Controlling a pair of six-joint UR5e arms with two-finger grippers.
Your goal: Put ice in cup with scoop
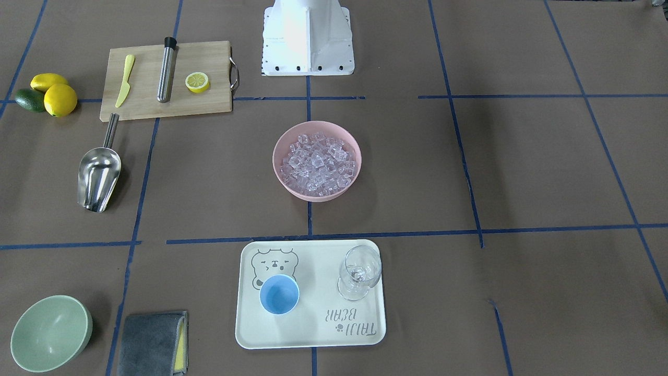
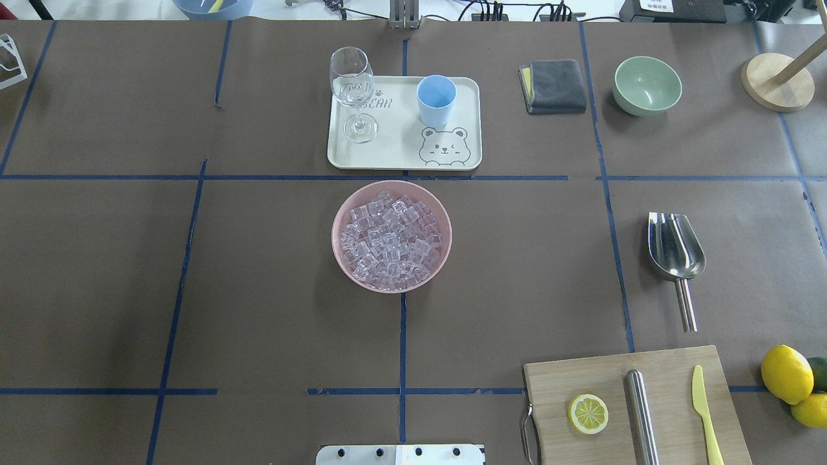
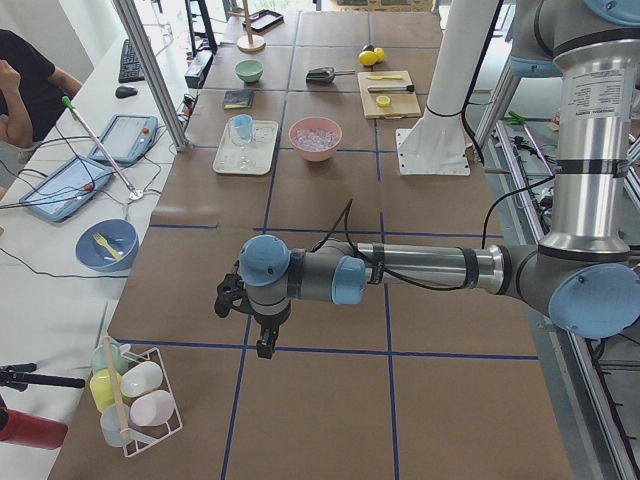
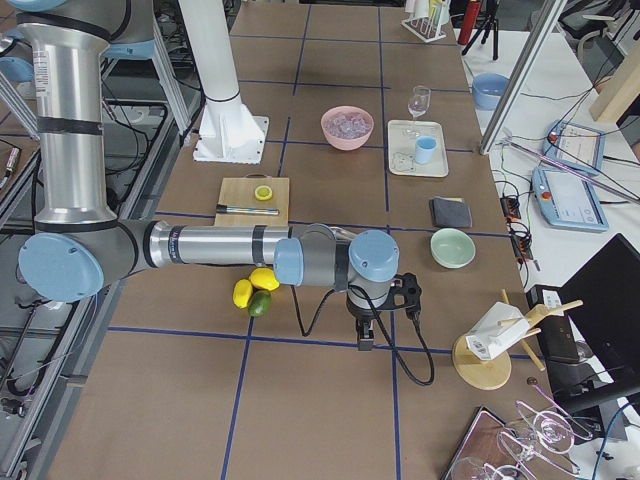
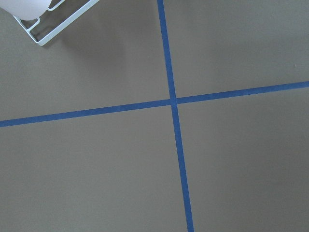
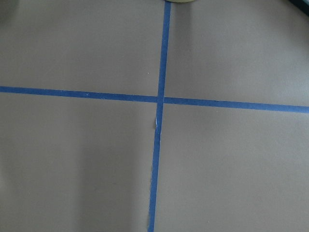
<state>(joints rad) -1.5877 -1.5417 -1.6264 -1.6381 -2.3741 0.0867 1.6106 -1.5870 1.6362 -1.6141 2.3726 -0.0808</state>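
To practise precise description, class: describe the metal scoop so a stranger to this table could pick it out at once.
Find the wooden cutting board on the robot's right, near its base. Just beyond the board's far edge lies the scoop, its thin handle pointing at the board. Unlike the steel cylinder on the board, it opens into a rounded trough.

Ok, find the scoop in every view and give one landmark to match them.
Exterior front-facing: scoop at left, below the cutting board.
Overhead exterior: scoop at right, above the board.
Exterior left: scoop far back, left of the board.
Exterior right: cannot tell; the right arm crosses that spot.
Left wrist-mounted: not in view.
Right wrist-mounted: not in view.
Landmark: the cutting board, by the scoop's handle end.
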